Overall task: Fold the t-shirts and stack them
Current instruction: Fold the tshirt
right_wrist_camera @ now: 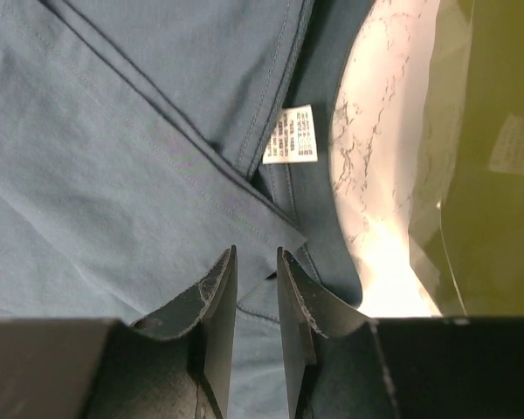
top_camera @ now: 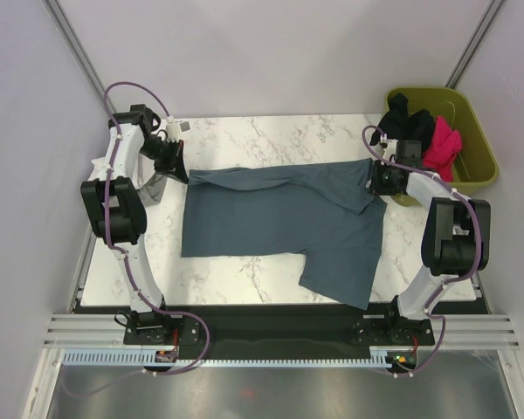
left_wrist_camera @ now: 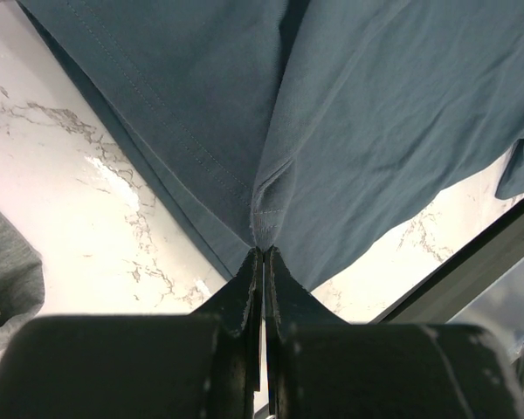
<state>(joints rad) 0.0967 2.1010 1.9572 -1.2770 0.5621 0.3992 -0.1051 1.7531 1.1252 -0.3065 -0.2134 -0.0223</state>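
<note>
You look to be folding the blue-grey t-shirt [top_camera: 279, 218]: your left gripper [left_wrist_camera: 264, 253] pinches its edge, your right gripper [right_wrist_camera: 256, 255] has jaws a little apart, so I think it should pinch the cloth next.

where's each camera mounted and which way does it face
Top external: above and behind the arm bases, facing down at the white marbled tabletop, spread slate blue-grey t-shirt and olive-green plastic bin; left arm and right arm in full.
Left wrist: on the left arm, facing along the left gripper, shut on the shirt's edge.
Right wrist: facing down past the right gripper, jaws slightly apart over the shirt and its white care label.
Shared: all three show the shirt; top and right wrist the bin.
</note>
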